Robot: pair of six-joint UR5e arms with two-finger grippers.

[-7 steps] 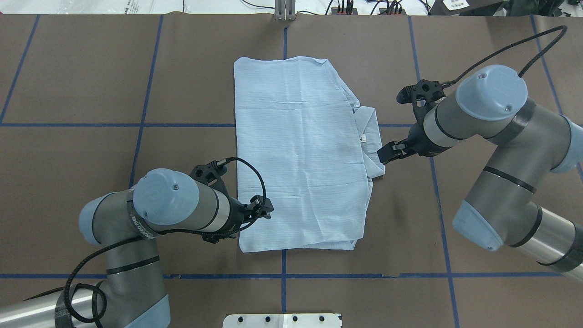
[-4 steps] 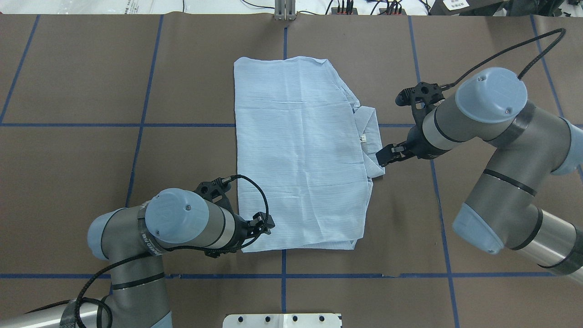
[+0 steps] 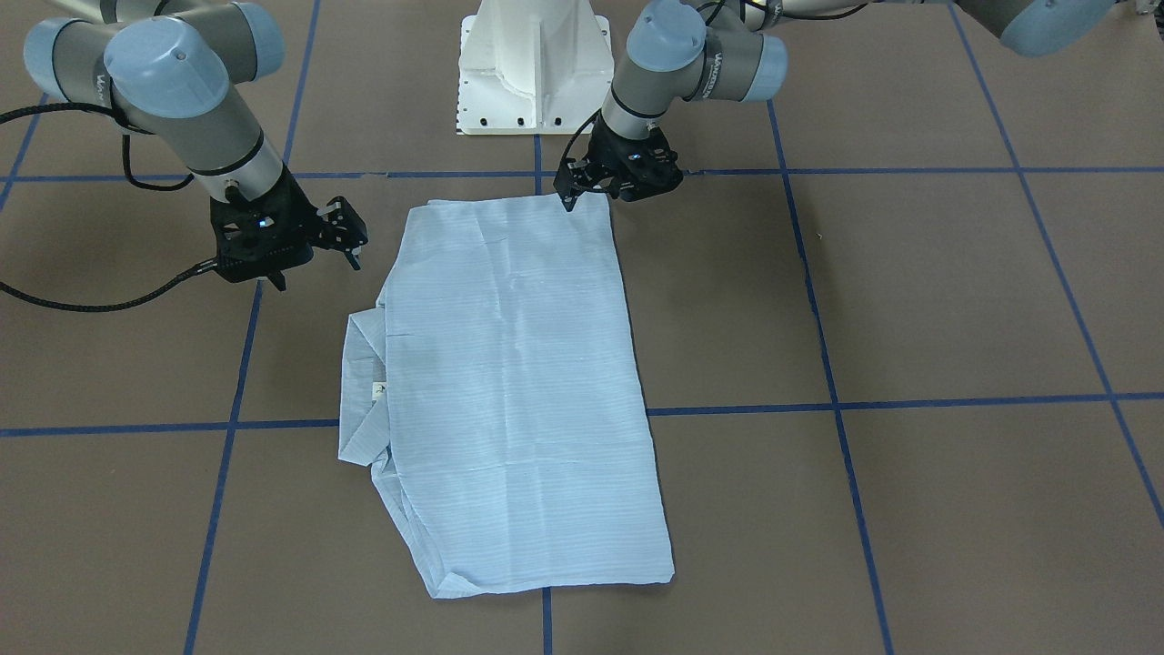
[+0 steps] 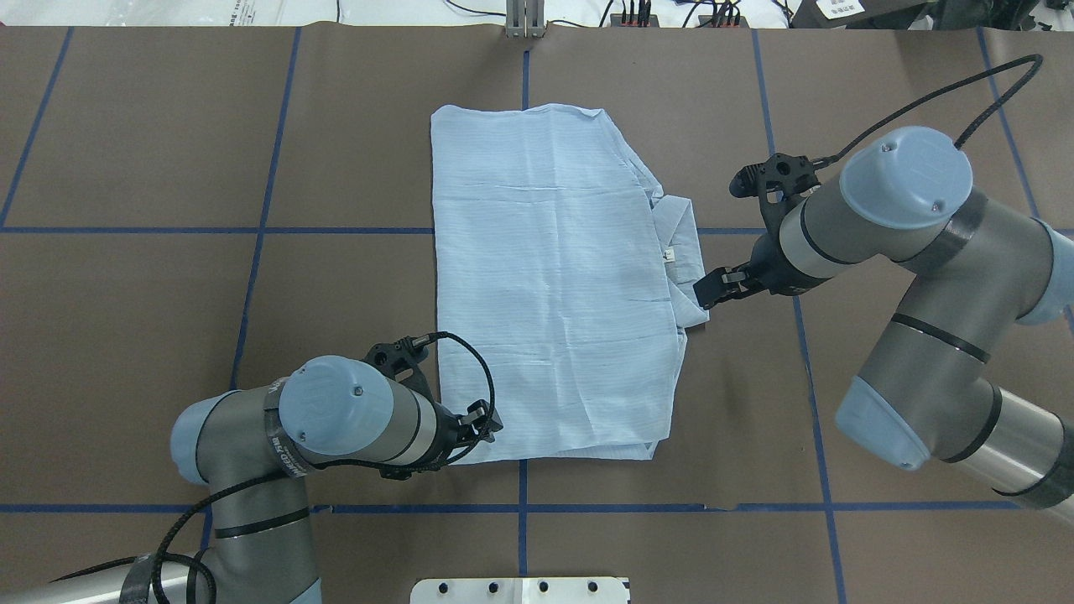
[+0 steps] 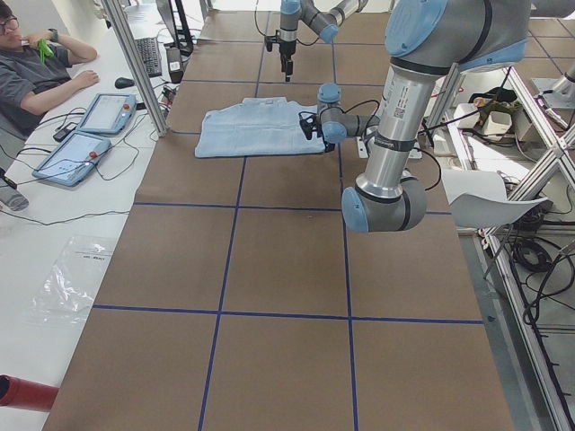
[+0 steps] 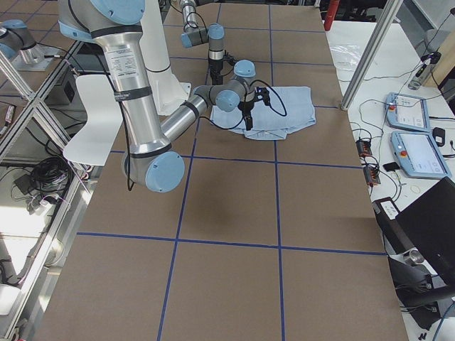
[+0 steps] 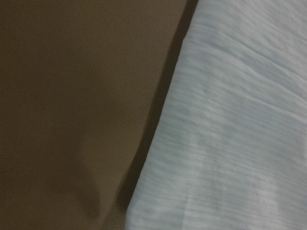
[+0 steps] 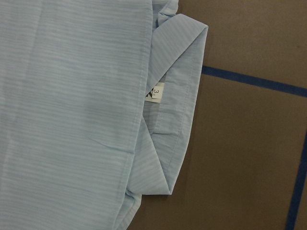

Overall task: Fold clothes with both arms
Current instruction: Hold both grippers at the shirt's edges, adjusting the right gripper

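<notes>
The light-blue striped shirt (image 4: 554, 285) lies folded into a tall rectangle on the brown table, also in the front view (image 3: 518, 382). Its collar (image 4: 684, 243) and white neck label (image 8: 158, 92) stick out on its right side. My left gripper (image 4: 485, 419) is low at the shirt's near left corner, also in the front view (image 3: 587, 196), and looks open; the left wrist view shows only the shirt's edge (image 7: 230, 124) beside bare table. My right gripper (image 4: 709, 291) hangs just beside the collar's near end, open and empty, also in the front view (image 3: 314, 268).
The white pedestal base (image 3: 532, 73) stands at the table's near edge in front of the shirt. Blue tape lines (image 4: 252, 230) cross the brown table cover. An operator (image 5: 36, 63) sits at a side table with tablets (image 5: 85, 135), beyond the far edge.
My left gripper has moved down along the shirt's left edge to its near left corner. My right gripper has edged slightly toward the collar. The shirt has not moved.
</notes>
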